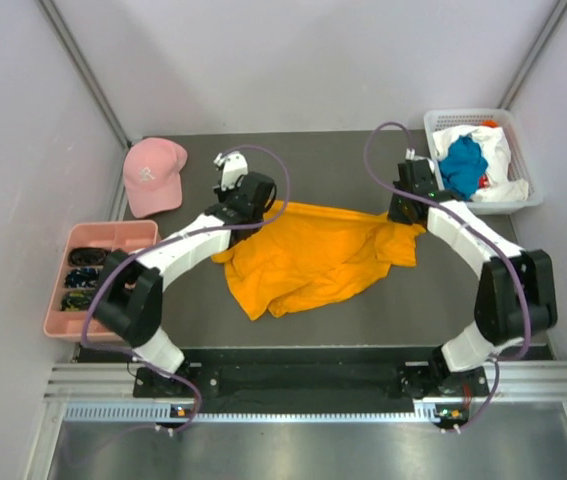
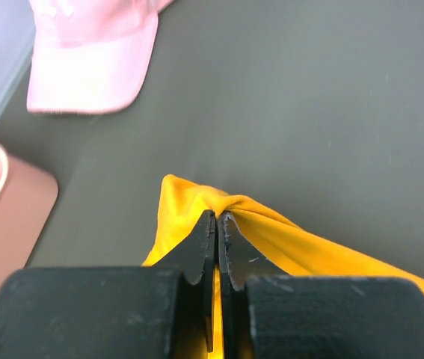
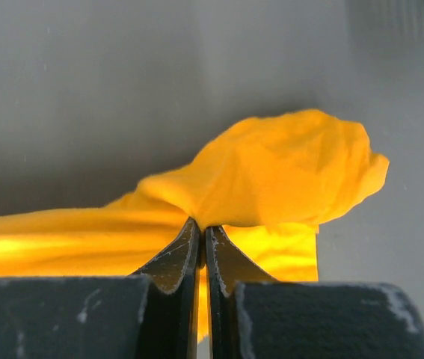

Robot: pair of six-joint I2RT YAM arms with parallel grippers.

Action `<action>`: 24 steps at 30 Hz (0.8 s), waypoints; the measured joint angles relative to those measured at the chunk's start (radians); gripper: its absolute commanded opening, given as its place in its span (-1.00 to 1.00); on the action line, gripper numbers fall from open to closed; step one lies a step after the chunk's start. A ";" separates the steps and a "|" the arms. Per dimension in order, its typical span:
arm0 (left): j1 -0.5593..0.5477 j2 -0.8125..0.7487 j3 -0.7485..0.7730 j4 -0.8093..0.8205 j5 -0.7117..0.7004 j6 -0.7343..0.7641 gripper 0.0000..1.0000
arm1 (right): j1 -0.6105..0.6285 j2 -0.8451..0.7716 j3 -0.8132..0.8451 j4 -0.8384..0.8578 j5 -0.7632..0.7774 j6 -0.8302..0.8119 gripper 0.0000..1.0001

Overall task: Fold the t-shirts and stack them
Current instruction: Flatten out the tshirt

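Note:
The orange-yellow t-shirt [image 1: 308, 255] lies crumpled across the middle of the dark table, stretched between both arms. My left gripper [image 1: 260, 205] is shut on its far left corner; in the left wrist view the gripper [image 2: 218, 217] pinches a fold of the shirt [image 2: 286, 235]. My right gripper [image 1: 400, 212] is shut on its far right corner; in the right wrist view the gripper [image 3: 203, 226] holds bunched orange-yellow cloth [image 3: 286, 168]. A teal-blue t-shirt [image 1: 462, 165] and a white t-shirt [image 1: 498, 150] lie in a white basket [image 1: 433, 125] at the back right.
A pink baseball cap [image 1: 151, 175] lies at the back left, also in the left wrist view [image 2: 96, 52]. A pink tray [image 1: 103, 232] with dark small items sits at the left edge. Grey walls close in the table.

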 measured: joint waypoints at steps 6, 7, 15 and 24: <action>0.004 0.165 0.103 0.068 -0.079 0.064 -0.08 | -0.002 0.101 0.062 0.026 0.007 0.010 -1.00; 0.004 0.183 0.109 0.074 -0.095 0.074 0.21 | -0.002 0.103 0.062 0.028 0.006 0.010 -1.00; 0.014 0.199 0.116 0.053 -0.189 0.063 0.98 | -0.006 0.103 0.062 0.033 0.008 0.010 -1.00; -0.016 -0.168 -0.045 -0.092 0.003 0.017 0.91 | -0.006 0.103 0.062 0.032 0.011 0.005 -1.00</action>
